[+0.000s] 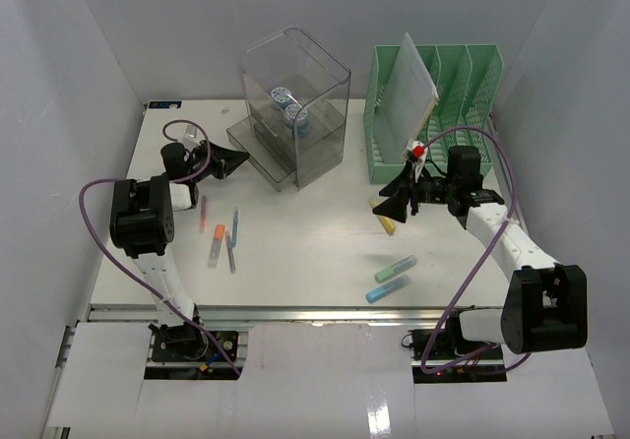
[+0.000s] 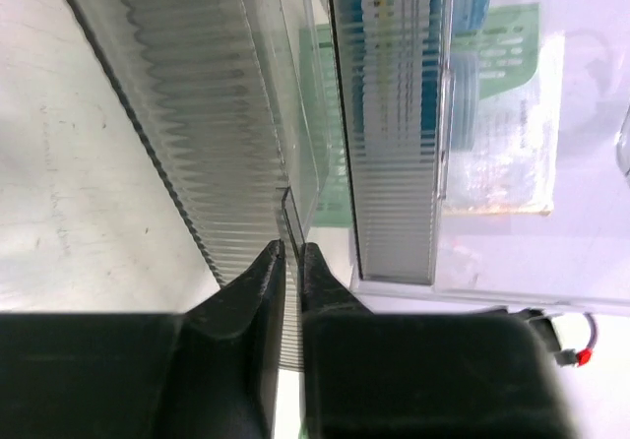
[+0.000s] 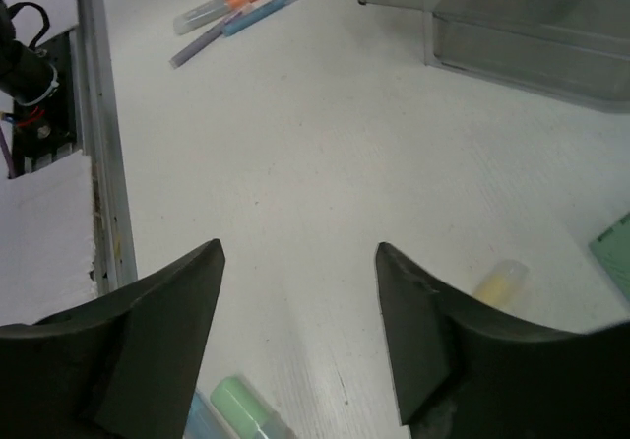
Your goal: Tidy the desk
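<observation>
Left end effector point(image 2: 291, 250) pinching clear drawer point(image 1: 264, 152) edge, right end effector point(image 3: 297, 252) spread wide, empty, white desk point(image 1: 315, 252), grey walls point(image 1: 59, 85)

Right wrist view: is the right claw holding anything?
No, the right claw is spread wide open, with only bare desk showing between its fingers.

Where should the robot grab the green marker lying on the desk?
Grip the green marker around the middle of its barrel, coming straight down and closing across its thin width. It lies flat, so only its sides are free. The blue marker lies close beside it, so aim carefully. The open right end effector is nearest.
</observation>
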Controlling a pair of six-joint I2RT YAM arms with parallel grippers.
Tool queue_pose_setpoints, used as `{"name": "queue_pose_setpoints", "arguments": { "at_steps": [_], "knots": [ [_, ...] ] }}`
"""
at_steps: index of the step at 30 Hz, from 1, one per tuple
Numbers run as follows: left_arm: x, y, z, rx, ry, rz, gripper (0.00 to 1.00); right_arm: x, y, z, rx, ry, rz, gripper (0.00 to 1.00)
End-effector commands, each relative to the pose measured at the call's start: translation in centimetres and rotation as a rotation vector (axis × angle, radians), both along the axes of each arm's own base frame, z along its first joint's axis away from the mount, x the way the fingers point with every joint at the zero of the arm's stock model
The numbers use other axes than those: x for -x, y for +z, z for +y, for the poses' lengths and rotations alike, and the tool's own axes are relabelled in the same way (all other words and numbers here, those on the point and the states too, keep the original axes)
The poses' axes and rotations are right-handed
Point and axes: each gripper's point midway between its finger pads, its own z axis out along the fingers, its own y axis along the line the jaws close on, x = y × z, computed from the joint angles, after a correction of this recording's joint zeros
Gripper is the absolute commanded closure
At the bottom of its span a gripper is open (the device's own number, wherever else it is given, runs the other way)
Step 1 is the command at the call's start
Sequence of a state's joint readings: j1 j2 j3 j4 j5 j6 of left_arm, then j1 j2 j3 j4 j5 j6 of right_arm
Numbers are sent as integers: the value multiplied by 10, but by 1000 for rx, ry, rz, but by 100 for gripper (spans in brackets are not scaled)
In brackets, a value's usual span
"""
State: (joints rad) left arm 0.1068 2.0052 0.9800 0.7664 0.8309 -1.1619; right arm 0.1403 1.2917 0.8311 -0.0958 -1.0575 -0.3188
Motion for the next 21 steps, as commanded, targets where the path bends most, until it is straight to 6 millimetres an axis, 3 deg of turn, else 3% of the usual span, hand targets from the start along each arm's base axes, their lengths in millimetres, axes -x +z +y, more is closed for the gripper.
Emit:
{"name": "queue_pose_setpoints", "arguments": {
  "at_steps": [1, 3, 7, 10, 13, 16, 21],
  "knots": [
    [13, 18, -5, -54, -63, -61, 61, -17, -2, -12, 127, -107, -53, 23],
    [14, 22, -5, -63, -65, -67, 46, -16, -12, -14, 174, -116, -52, 15],
    [15, 33, 3, -128, -41, -103, 20, -14, -44, -20, 335, -157, -32, 10],
    [23, 36, 16, -173, -20, -95, 15, -24, -79, -37, 547, -273, -26, 6],
    [34, 45, 33, -247, 27, -103, 13, -31, -98, -46, 665, -377, -9, 3],
    [47, 38, 54, -339, 98, -61, 11, -41, -111, -50, 730, -453, 22, 2],
    [75, 67, 81, -515, 241, -113, 4, -61, -117, -55, 787, -539, 49, 2]
  ]
}}
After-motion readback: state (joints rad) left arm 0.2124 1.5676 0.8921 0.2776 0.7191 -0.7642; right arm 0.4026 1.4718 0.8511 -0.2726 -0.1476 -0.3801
